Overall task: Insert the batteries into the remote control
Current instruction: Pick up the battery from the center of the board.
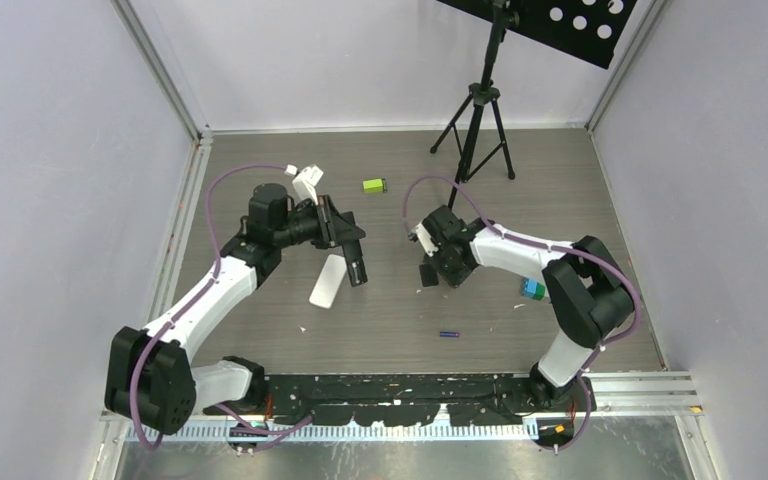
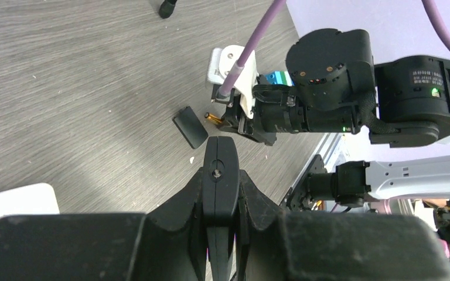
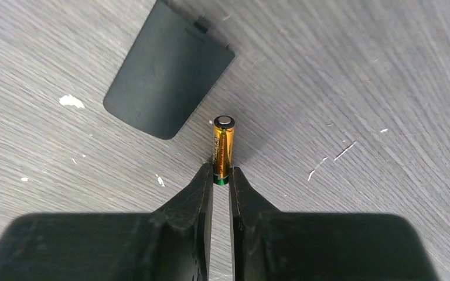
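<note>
My right gripper (image 3: pixel 221 175) is shut on the green end of the yellowish battery (image 3: pixel 223 146), which lies on the grey table; in the top view this gripper (image 1: pixel 442 268) is at mid-table. The black battery cover (image 3: pixel 167 70) lies just beyond the battery, to its left. A white block lies left of centre, and its corner shows in the left wrist view (image 2: pixel 14 202). My left gripper (image 1: pixel 359 272) is shut on the black remote control, above the table. A blue-purple battery (image 1: pixel 449 334) lies nearer the front. The other batteries are not in view.
A small green block (image 1: pixel 374 185) lies further back. A teal object (image 1: pixel 532 290) sits by the right arm's elbow. A black tripod (image 1: pixel 477 120) stands at the back. Grey walls close in both sides.
</note>
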Controlling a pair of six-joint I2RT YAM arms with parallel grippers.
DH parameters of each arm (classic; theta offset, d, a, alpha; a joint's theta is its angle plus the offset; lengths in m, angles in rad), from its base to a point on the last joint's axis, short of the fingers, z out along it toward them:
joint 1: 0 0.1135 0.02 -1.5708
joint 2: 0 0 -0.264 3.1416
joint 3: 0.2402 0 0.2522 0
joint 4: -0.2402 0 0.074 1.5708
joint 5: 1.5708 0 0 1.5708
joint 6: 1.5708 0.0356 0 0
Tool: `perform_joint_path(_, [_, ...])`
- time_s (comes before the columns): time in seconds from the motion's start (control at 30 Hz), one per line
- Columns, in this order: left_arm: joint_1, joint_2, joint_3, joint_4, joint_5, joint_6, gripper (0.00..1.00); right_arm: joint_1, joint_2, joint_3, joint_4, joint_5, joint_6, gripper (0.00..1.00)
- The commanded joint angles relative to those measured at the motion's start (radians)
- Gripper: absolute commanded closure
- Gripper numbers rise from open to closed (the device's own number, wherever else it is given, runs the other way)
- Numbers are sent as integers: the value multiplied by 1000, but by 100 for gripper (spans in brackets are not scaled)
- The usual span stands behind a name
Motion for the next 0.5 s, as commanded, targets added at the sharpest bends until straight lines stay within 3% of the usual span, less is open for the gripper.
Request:
perform_joint_path(0.0, [4,17,-18,144,9,-78,100,-3,-121,-16,139,-16,116,88])
perform_joint_path(0.27, [-13,137,-132,500,-77,-370,100,47,-351,-24,176,-25,466,95])
perform_joint_path(0.47, [-89,271,-137,637,-126,-466,100,146,-415,27,141,-33,611,94])
